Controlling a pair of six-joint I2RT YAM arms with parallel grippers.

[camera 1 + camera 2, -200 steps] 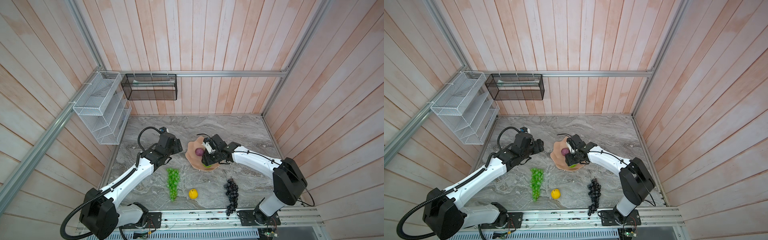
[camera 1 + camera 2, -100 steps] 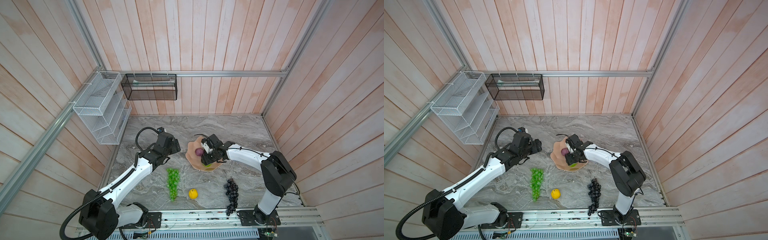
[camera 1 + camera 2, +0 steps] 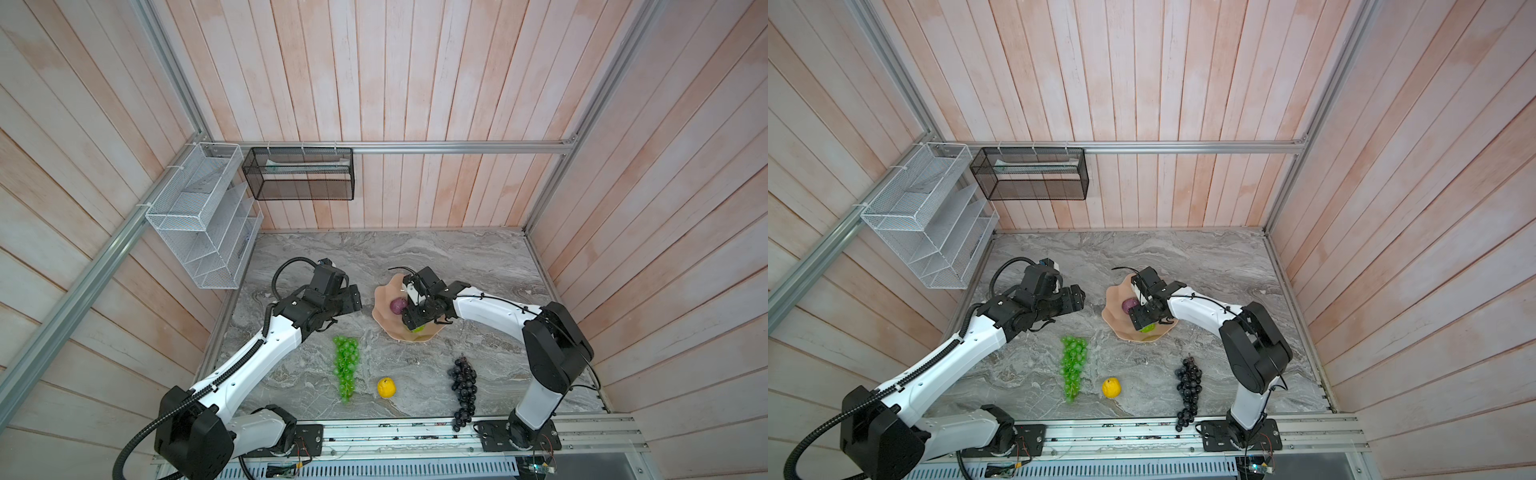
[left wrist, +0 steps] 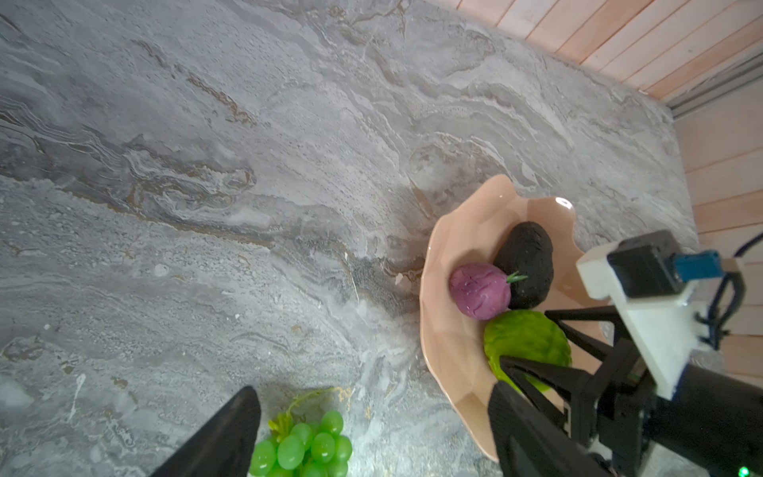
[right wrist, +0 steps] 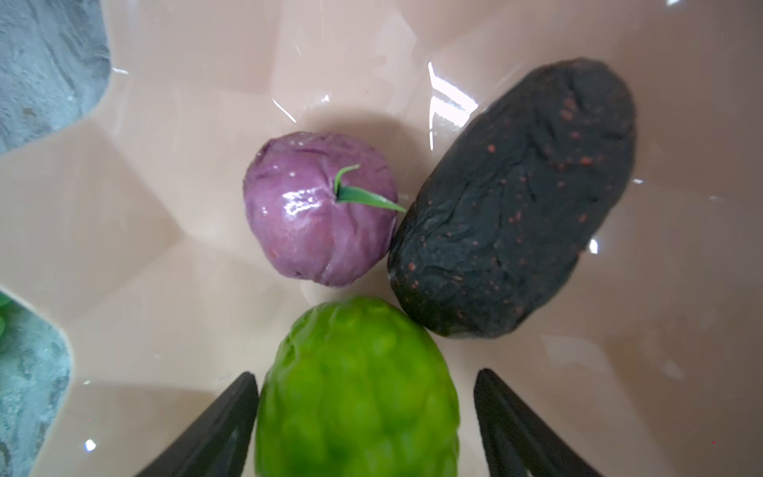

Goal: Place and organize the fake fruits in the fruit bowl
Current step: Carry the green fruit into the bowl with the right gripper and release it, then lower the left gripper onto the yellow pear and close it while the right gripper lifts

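Fruit bowl (image 3: 383,319), centre frame, holds purple bumpy fruit (image 5: 318,214), avocado (image 5: 512,206) and lime-green fruit (image 5: 355,392); right fingers (image 5: 223,421), released, straddle the latter. Left fingers (image 4: 223,433) spread, empty. Green grapes (image 3: 346,365), lemon (image 3: 386,387), dark grapes (image 3: 463,384) lie lower-frame on counter (image 3: 415,257).

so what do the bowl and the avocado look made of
The bowl looks like glazed ceramic or glossy plastic: peach-pink, smooth facets with sharp white highlights. The avocado seems to be matte moulded plastic or foam: blackish wrinkled skin with reddish specks, hardly any shine.
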